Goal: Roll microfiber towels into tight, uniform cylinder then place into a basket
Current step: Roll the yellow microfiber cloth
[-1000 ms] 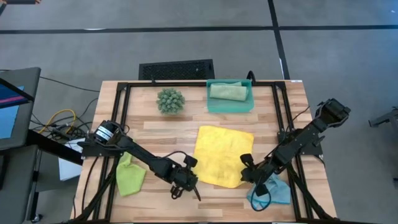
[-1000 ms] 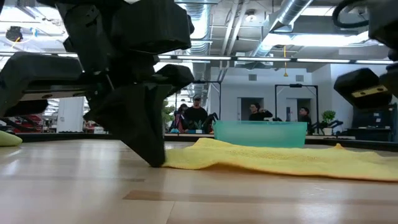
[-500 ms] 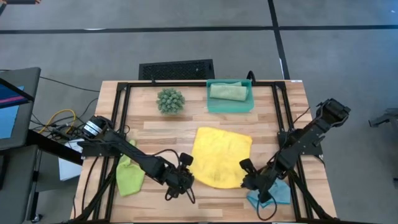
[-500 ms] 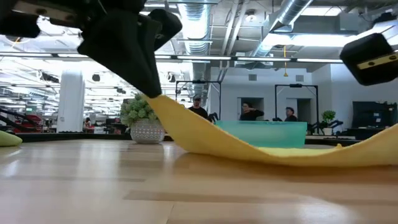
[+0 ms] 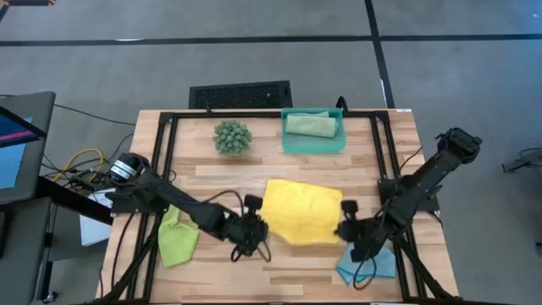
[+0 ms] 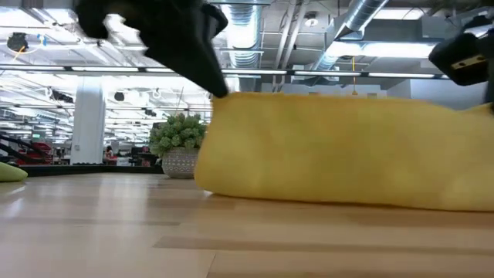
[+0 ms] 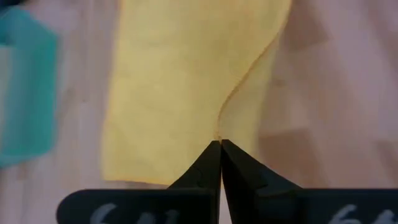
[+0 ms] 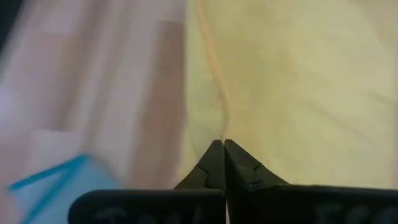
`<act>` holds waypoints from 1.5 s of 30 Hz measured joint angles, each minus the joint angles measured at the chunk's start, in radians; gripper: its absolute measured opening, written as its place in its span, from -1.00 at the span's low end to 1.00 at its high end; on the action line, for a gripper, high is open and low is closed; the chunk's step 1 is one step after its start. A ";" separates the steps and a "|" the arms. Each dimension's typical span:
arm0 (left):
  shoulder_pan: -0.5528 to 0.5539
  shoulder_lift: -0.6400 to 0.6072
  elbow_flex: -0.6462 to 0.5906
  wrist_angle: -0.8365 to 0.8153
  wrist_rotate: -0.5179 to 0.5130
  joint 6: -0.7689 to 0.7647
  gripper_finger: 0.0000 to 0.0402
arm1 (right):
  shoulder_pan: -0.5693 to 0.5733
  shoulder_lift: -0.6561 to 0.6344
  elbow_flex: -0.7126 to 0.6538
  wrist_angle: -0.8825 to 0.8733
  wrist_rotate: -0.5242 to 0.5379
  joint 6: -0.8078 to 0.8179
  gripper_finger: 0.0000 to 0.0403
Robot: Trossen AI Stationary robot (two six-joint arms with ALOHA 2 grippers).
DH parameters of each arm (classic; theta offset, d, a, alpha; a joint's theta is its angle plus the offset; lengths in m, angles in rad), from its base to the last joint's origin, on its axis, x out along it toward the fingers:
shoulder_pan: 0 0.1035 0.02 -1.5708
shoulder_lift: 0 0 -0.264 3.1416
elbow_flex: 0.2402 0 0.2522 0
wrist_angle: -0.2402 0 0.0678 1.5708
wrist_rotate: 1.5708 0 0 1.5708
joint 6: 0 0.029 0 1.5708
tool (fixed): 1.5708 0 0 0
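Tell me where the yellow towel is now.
In the high view, the yellow towel lies mid-table, in front of the basket, its near edge pinched between the left gripper and the right gripper.

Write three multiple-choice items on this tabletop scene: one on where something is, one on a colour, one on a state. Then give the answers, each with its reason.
1. Where does the sage green towel lie?
A. in the basket
B. under the plant ball
C. on the floor

2. What colour is the towel that both grippers hold?
A. light blue
B. yellow
C. lime green

3. How does that towel's near edge stand?
A. flat on the table
B. lifted off the wood
C. rolled into a cylinder

Answers:
1. A, since the high view shows it inside the teal bin.
2. B, since the left gripper and the right gripper each pinch a yellow edge with shut fingers.
3. B, since the low view shows the edge raised between the arms.
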 joint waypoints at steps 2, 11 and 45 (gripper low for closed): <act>0.047 0.001 0.000 0.013 -0.001 0.020 -1.00 | -0.004 -0.017 0.000 -0.087 0.052 0.091 -0.96; 0.286 0.006 -0.035 0.117 0.064 0.123 -1.00 | -0.056 -0.004 -0.008 -0.337 0.114 0.403 -0.96; 0.273 -0.049 -0.087 0.056 0.026 -0.035 -1.00 | -0.212 0.081 -0.037 -0.276 0.193 0.292 -0.95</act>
